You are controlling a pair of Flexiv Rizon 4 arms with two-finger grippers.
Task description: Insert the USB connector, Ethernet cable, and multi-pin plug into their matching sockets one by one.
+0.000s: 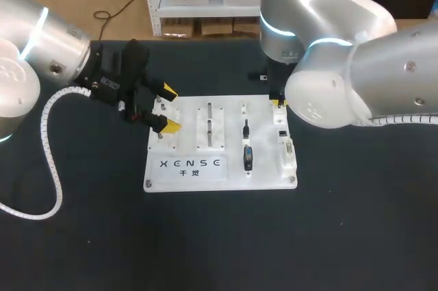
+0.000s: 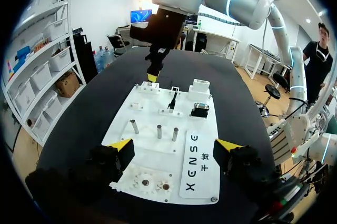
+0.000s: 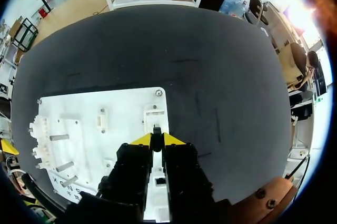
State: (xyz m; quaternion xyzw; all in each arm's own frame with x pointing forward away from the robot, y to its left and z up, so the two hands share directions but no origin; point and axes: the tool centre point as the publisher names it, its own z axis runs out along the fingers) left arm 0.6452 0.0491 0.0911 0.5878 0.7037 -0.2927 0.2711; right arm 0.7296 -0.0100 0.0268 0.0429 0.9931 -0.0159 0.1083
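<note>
The small black connector (image 3: 156,130) you're working sits pinched between the yellow fingertips of your right gripper (image 3: 157,142), which are pressed in on it from both sides. I can't tell whether it is the USB or the Ethernet end. It hangs nose-down just over the raised white socket block (image 3: 155,114) at the far right corner of the flat white plastic fixture board (image 1: 267,178). That pose suits a straight downward push into the socket, and the narrow grip high on the plug body leaves its nose free to enter. Whether the nose already touches the socket mouth is hidden by the fingers. Two more pieces wait in the middle of the board: a slim black plug with a short lead (image 1: 245,128) and, just nearer you, a stubby dark plug (image 1: 248,157). In the left wrist view the stubby one looks like the multi-pin. They lie beside the column of white sockets (image 1: 284,142) along the board's right edge, so each has only a short trip to its match. Your left gripper (image 1: 169,108) hangs at the opposite, left end of the board with its fingers spread wide and holding nothing. It looks parked there to stay out of the right arm's way. It isn't touching the board. All of this rests on the black table (image 1: 219,236).
</note>
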